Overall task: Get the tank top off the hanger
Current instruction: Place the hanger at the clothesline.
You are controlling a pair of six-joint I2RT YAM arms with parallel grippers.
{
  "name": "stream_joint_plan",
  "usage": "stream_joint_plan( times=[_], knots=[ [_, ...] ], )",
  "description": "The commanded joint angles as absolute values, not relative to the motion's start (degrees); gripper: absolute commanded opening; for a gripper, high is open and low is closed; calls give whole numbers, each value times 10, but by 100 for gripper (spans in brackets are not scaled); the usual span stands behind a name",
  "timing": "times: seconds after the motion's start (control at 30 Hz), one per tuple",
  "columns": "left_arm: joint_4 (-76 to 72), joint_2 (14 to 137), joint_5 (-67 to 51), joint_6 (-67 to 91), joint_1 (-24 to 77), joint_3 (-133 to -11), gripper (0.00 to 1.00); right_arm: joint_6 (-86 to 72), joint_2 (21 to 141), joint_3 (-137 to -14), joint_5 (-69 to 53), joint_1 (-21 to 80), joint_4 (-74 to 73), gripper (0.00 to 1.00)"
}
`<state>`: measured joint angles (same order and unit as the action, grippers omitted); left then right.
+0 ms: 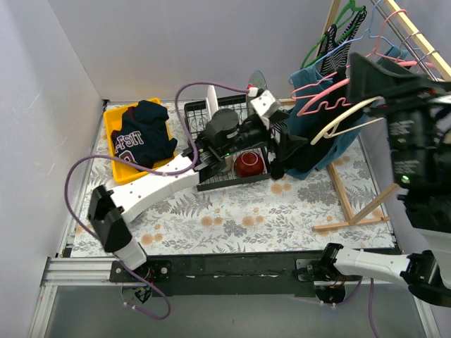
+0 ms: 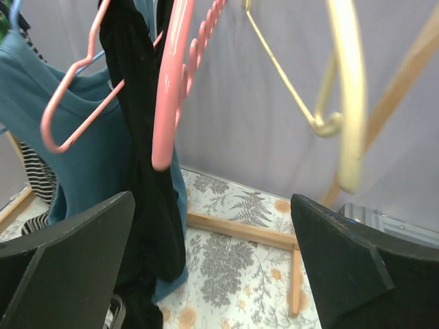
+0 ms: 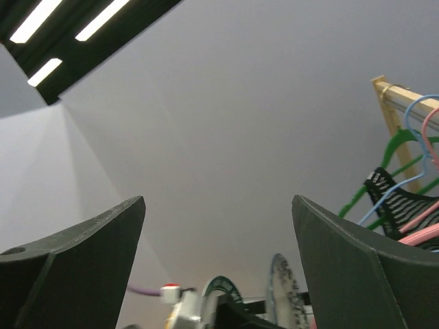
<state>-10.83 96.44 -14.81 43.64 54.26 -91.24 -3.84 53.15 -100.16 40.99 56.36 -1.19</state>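
- A plain pale wall (image 1: 176, 42) stands behind the table, and a second wall (image 1: 42, 105) closes the left side; the two meet in a corner.
- The table (image 1: 246, 218) is covered with a cloth printed with grey ferns and orange flowers.
- A wooden rack (image 1: 342, 191) stands on the right of the table, its foot bars resting on the cloth.
- A black bar (image 1: 232, 271) runs along the near edge.
- Strip lights (image 3: 38, 20) glow in a dark ceiling panel.

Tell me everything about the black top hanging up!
The black cloth top looks soft and thin. It hangs limp in a long, bunched, narrow drape, reaching low toward the table. It lies against a teal cloth top behind it, and a ridged pink plastic hanger crosses in front. Its upper end runs out of view. The open left claw sits right beside it; I cannot tell if they touch.
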Motion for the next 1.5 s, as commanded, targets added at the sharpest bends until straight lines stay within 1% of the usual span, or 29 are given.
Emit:
stream_joint_plan(
  times=[0.0,0.1,0.13,0.23,0.3,0.33,0.4,0.47,0.5,0.57,0.7,0.73,0.8,0.83,0.97,1.0,1.17,1.27,1.37,1.47],
  knots=[
    [-159,831,-124,419,546,-834,98,96,612,-1033,504,564,-5,94],
    [-161,772,-117,418,546,-779,98,129,669,-1048,548,564,-5,93],
    [-157,758,-108,418,546,-768,98,153,688,-1046,566,563,21,91],
    [-142,717,-105,417,546,-746,98,174,708,-1029,584,557,50,87],
    [-127,689,-107,417,546,-737,98,164,718,-1042,588,545,34,84],
    [-122,679,-106,417,546,-735,98,131,734,-1061,587,527,-26,84],
    [-110,647,-106,422,546,-723,98,71,754,-1099,572,498,-114,83],
    [-99,624,-98,425,546,-714,98,-11,775,-1143,524,439,-216,81],
    [-97,614,-96,427,546,-703,98,-24,780,-1149,516,423,-233,78],
    [-90,582,-89,428,546,-693,98,-41,787,-1144,513,389,-252,77],
    [-75,537,-72,437,546,-670,98,-74,778,-1115,517,337,-253,71],
    [-72,525,-69,444,546,-665,98,-83,776,-1110,512,308,-256,70],
    [-57,517,-65,447,546,-664,98,-125,775,-1107,484,274,-281,69],
    [-52,512,-63,449,546,-662,98,-140,775,-1107,451,245,-291,68],
    [-23,497,-43,451,546,-661,98,-191,775,-1100,377,190,-322,65],
    [-20,493,-38,453,547,-659,98,-197,776,-1100,374,185,-323,63],
    [-26,483,-27,465,546,-648,98,-210,777,-1100,368,174,-312,60],
    [-23,483,-23,462,547,-647,98,-203,779,-1099,351,174,-298,56],
    [-20,487,-21,458,545,-647,98,-199,789,-1116,366,175,-317,52],
    [-26,495,-37,450,545,-649,98,-204,791,-1125,379,175,-333,51]
  ],
)
